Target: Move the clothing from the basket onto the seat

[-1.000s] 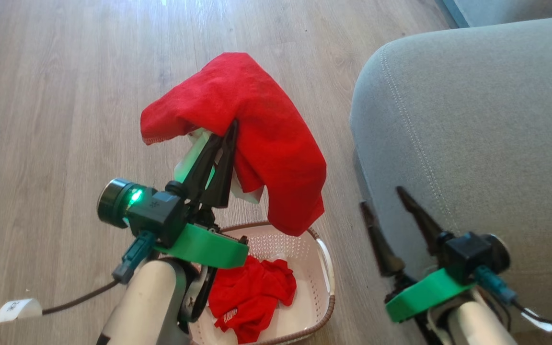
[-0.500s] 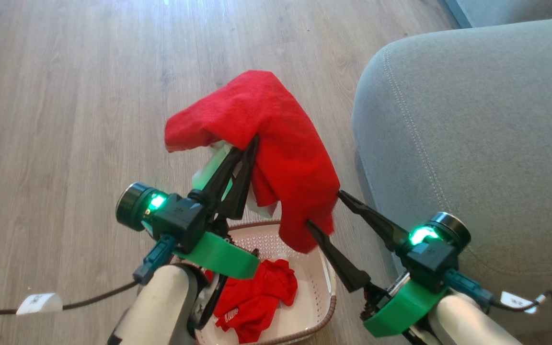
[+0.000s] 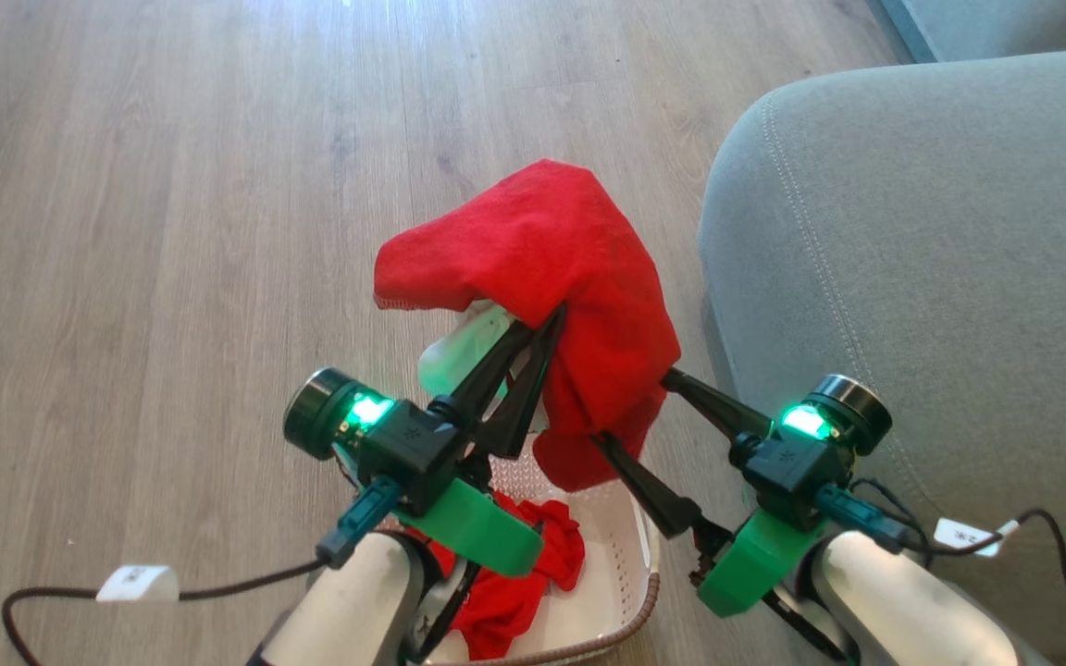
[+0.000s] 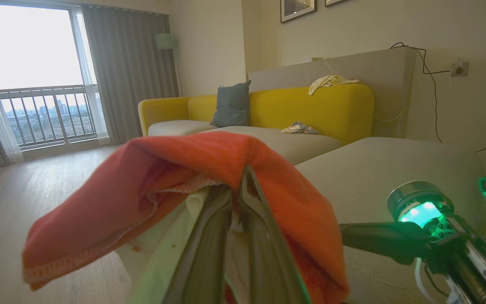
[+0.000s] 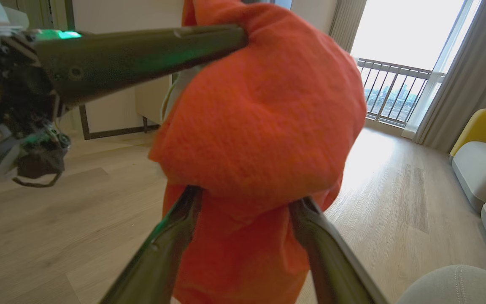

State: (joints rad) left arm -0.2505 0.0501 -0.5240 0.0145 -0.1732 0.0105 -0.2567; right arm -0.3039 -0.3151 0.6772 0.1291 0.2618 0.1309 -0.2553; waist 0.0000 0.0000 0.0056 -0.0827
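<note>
– What's the biggest thing there?
– The grey seat (image 3: 940, 277) on the right, with wooden floor (image 3: 172, 231) beside it.
– And the basket?
– The basket (image 3: 630, 564) stands on the floor just beside the seat, with one red garment (image 3: 533, 578) crumpled inside.
– And the other?
– The second garment (image 3: 570, 268) hangs above the basket, pinched in the left gripper (image 3: 551, 319), its jaws nearly together. The right gripper (image 3: 633, 407) is spread wide, one finger on each side of the cloth's lower fold.

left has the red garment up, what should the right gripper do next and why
Probably close the right gripper: its open fingers straddle the hanging end of the red garment, which the left gripper holds pinched above the basket, beside the seat.
</note>
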